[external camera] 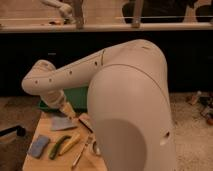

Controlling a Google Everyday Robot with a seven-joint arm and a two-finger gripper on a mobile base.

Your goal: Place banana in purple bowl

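Tool point(75, 117) spread wide, empty, high over table point(50, 133), behind banana point(70, 144).

I am seeing the banana point(70, 143) lying toward the front of the table point(44, 131), just right of an elongated vegetable point(56, 148), the two lying side by side. A flat pad point(38, 146) is sitting left of them. A packet point(62, 123) is lying behind them, with the gripper point(67, 110) hanging high over its far edge. A bin point(77, 97) is standing behind the table.
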